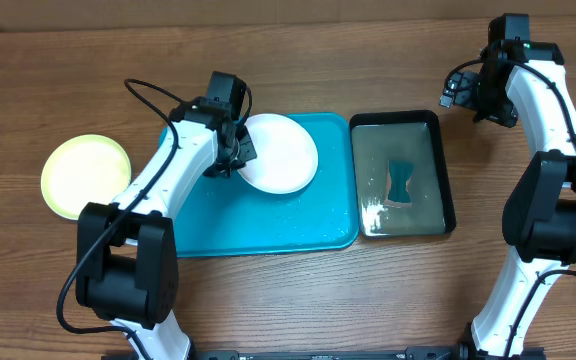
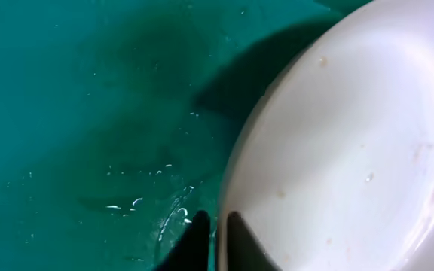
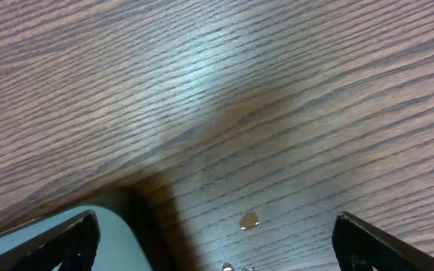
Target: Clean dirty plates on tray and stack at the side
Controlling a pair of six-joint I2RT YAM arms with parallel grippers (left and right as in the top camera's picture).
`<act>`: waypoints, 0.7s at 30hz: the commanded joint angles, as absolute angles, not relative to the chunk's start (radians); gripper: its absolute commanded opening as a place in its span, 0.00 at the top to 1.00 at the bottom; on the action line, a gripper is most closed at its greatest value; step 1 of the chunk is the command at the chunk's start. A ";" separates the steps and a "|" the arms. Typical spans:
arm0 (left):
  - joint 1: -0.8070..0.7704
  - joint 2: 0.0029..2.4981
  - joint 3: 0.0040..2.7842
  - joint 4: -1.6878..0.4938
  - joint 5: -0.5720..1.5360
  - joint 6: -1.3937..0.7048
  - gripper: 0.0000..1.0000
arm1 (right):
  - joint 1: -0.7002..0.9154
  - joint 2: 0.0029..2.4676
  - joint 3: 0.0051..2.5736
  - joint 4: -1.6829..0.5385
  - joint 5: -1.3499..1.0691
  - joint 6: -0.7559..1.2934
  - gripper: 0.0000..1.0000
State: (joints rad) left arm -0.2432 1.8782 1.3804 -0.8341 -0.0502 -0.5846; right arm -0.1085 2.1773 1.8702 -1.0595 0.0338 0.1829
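A white plate (image 1: 280,152) lies on the back half of the teal-blue tray (image 1: 268,225). In the left wrist view the plate (image 2: 353,150) shows faint orange smears near its right side. My left gripper (image 1: 238,150) is at the plate's left rim. Its dark fingers (image 2: 194,245) straddle the rim a little apart, with a thin strip of the tray (image 2: 89,113) showing beside it. A yellow-green plate (image 1: 86,175) rests on the table left of the tray. My right gripper (image 1: 468,95) hovers open over bare wood at the back right, holding nothing.
A glossy black tray (image 1: 401,175) holding water and a teal sponge (image 1: 401,182) sits right of the teal tray. Its corner (image 3: 138,218) shows in the right wrist view, with a few drops (image 3: 249,220) on the wood. Water beads lie on the teal tray.
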 commanded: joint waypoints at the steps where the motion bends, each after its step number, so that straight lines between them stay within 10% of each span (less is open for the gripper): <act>1: -0.242 1.885 1.375 -0.826 -0.062 -0.555 0.53 | -0.107 2.149 1.885 -1.055 0.044 0.187 0.00; 3: -0.242 1.885 1.375 -0.828 -0.058 -0.544 0.15 | -0.107 2.149 1.885 -1.055 0.044 0.187 0.00; 5: -0.242 1.885 1.375 -0.829 -0.059 -0.533 0.02 | -0.107 2.149 1.885 -1.055 0.044 0.187 0.00; 21: -0.243 1.885 1.375 -0.836 -0.059 -0.520 0.00 | -0.107 2.149 1.885 -1.055 0.044 0.187 0.00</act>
State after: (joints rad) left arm -0.2432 1.8782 1.3804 -0.8371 -0.0498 -0.5426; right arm -0.1085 2.1773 1.8702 -1.0592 0.0338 0.1829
